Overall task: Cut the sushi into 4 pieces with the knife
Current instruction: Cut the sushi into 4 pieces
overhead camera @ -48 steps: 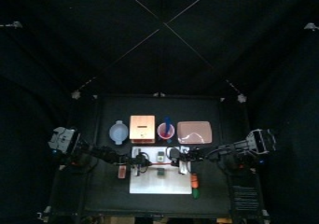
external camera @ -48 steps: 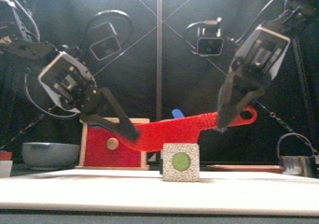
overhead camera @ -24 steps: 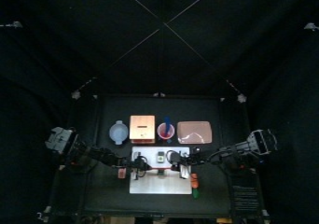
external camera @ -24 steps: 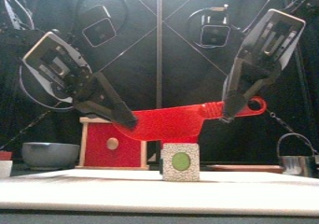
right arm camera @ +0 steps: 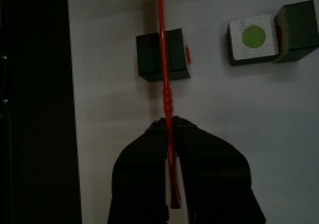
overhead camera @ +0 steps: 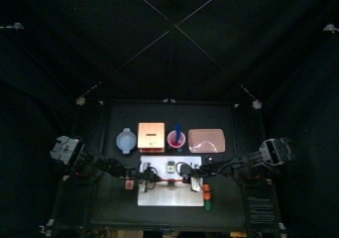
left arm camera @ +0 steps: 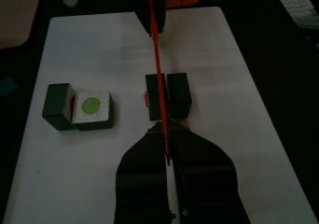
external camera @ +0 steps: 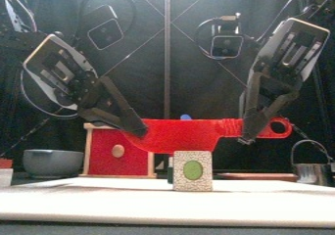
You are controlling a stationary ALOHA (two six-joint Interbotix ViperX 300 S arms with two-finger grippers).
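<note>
- Head-on, the knife (external camera: 190, 131) hangs level between the two arms. The left gripper (external camera: 135, 133) is clamped on the blade's tip end and the right gripper (external camera: 246, 131) on the handle. Under it a piece (external camera: 191, 168) of sushi stands on the board (external camera: 92, 186), its white face and green centre toward the camera. I cannot tell whether the edge touches anything.
- From above, both grippers meet over the board. The rest is too small to read.
- Left wrist: the jaws pinch the thin blade, which runs across the middle of a dark block (left arm camera: 169, 95). The piece with the white face sits apart beside it, clear of the blade.
- Right wrist: the jaws are closed on the handle. The line is the same, with the blade over the block's middle and the piece off to one side.
- Step in hand, as I judge it: the sushi is already in three parts, and the knife is lined up to split the block. The next move calls for both arms to press down together and keep the blade level, so the block does not skid.
</note>
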